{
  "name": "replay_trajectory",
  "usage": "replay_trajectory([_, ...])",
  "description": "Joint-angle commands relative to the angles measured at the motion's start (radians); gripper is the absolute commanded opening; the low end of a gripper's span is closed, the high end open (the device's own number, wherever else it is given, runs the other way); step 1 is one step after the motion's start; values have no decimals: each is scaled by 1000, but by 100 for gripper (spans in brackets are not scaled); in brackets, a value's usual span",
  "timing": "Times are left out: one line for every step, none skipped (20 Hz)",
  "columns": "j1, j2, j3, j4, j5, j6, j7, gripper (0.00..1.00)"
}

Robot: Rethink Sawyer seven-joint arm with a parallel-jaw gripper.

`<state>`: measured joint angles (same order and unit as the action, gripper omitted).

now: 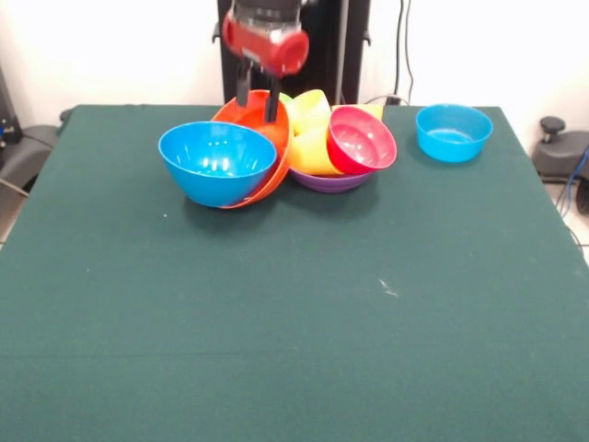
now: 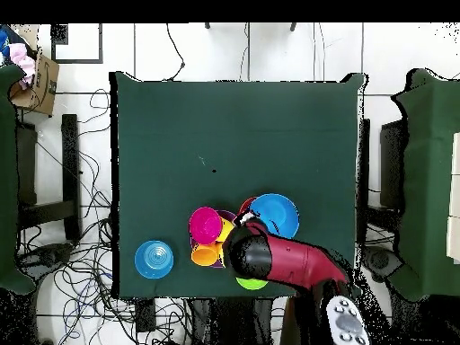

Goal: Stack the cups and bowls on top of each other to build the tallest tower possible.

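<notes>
My gripper (image 1: 258, 99) hangs at the table's far side, its two black fingers apart, down at the back rim of a large orange bowl (image 1: 276, 147) that stands tilted on its edge. A large blue bowl (image 1: 218, 161) leans in front of the orange one. To their right, yellow cups (image 1: 311, 147) and a tilted small red bowl (image 1: 361, 140) lie in a purple bowl (image 1: 331, 181). A bit of light green (image 1: 285, 97) shows behind. In the overhead view the arm (image 2: 287, 259) covers the gripper and part of this cluster; the large blue bowl (image 2: 274, 216) and the red bowl (image 2: 205, 225) show.
A small blue bowl (image 1: 453, 132) stands upright alone at the far right of the green table (image 1: 294, 322); it also shows in the overhead view (image 2: 154, 259). Cables and other tables surround the table.
</notes>
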<state>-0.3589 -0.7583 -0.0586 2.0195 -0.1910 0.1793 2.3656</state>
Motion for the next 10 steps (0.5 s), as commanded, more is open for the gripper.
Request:
replay_trajectory([44, 234, -31, -178, -75, -44, 10, 100])
replay_trajectory([39, 242, -27, -194, -77, -38, 0, 100])
replay_trajectory([37, 245, -26, -198, -77, -37, -3, 100])
replay_trajectory([30, 248, -21, -210, -77, -29, -11, 100])
replay_trajectory([26, 249, -15, -214, -78, -27, -14, 100])
replay_trajectory([20, 250, -9, -222, -78, -21, -21, 100])
replay_trajectory([17, 251, -6, -226, -79, -18, -25, 100])
replay_trajectory([17, 253, -7, -237, -82, -13, -32, 100])
replay_trajectory([14, 256, -5, -242, -81, -8, -35, 100])
replay_trajectory([6, 269, 3, -256, -80, -3, -40, 100])
